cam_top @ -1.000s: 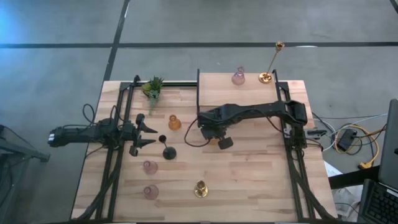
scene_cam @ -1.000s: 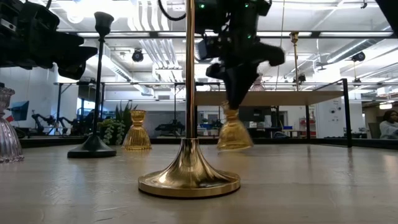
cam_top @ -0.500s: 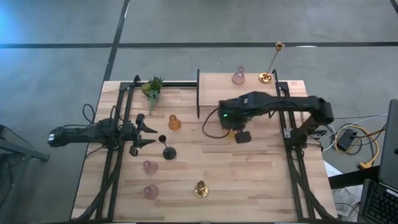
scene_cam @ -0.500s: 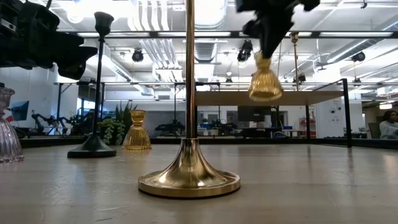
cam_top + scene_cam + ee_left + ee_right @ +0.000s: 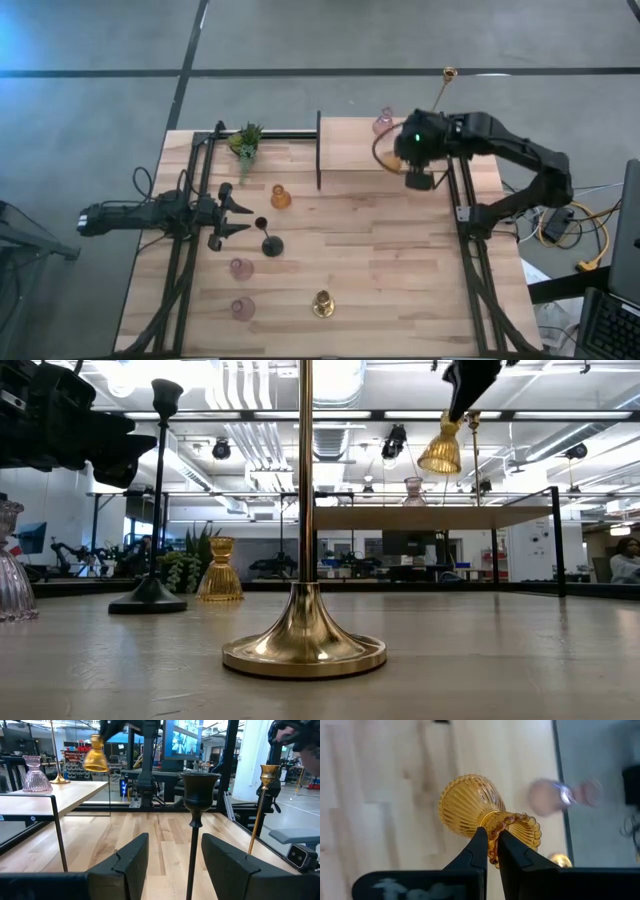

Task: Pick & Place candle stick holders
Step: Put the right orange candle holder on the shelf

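Right end effector [image 5: 491,851] has carried its clamped amber holder [image 5: 487,814] over the raised shelf [image 5: 350,150]; left end effector [image 5: 243,217] stays open.

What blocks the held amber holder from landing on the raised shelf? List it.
Nothing visible directly blocks it. The right gripper holds the amber holder above the shelf; a pink holder and a tall gold holder crowd the shelf's far side.

Overhead and table-level cameras share the table [image 5: 400,260]; wrist cameras look past fingers.
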You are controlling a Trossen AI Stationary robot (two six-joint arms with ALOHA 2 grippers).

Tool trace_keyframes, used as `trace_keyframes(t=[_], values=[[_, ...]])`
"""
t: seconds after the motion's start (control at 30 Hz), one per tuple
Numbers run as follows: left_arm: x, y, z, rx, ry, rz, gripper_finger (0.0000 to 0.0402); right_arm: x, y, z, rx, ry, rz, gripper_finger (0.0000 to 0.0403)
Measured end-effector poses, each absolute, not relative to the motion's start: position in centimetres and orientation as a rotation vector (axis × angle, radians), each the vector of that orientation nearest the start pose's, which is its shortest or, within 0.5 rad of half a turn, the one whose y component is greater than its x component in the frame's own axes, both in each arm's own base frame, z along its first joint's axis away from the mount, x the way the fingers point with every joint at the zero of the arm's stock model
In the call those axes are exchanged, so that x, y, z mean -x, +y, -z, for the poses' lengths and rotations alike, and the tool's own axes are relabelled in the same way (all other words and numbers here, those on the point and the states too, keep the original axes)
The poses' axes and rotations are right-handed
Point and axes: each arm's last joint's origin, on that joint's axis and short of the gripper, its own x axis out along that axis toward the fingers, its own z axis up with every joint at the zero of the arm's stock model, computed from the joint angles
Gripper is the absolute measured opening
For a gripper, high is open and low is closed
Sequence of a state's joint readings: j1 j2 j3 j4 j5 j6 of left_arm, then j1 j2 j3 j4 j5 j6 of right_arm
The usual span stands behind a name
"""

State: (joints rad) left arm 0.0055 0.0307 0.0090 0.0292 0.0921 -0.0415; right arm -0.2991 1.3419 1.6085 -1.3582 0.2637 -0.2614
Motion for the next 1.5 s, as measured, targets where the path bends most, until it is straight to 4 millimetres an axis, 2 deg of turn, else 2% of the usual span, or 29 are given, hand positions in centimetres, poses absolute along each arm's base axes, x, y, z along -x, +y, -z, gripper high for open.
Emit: trace_keyframes(t=[0.3,0.53,0.77,1.07,1.5], values=[[-9.9,-0.2,-16.7,0.041,-0.006,0.087,0.0188,-21.2,-13.1,-38.0,0.106,1.274,0.425,0.0013],[-9.9,-0.2,-16.7,0.041,-0.006,0.087,0.0188,-21.5,-15.5,-36.6,0.075,1.339,0.451,0.0013],[-9.9,-0.2,-16.7,0.041,-0.006,0.087,0.0188,-22.2,-16.6,-35.7,0.090,1.373,0.437,0.0013],[-9.9,-0.2,-16.7,0.041,-0.006,0.087,0.0188,-21.9,-17.9,-35.4,0.096,1.392,0.491,0.0013],[-9.9,-0.2,-16.7,0.041,-0.006,0.087,0.0188,-21.3,-17.7,-35.4,0.054,1.415,0.493,0.0013]])
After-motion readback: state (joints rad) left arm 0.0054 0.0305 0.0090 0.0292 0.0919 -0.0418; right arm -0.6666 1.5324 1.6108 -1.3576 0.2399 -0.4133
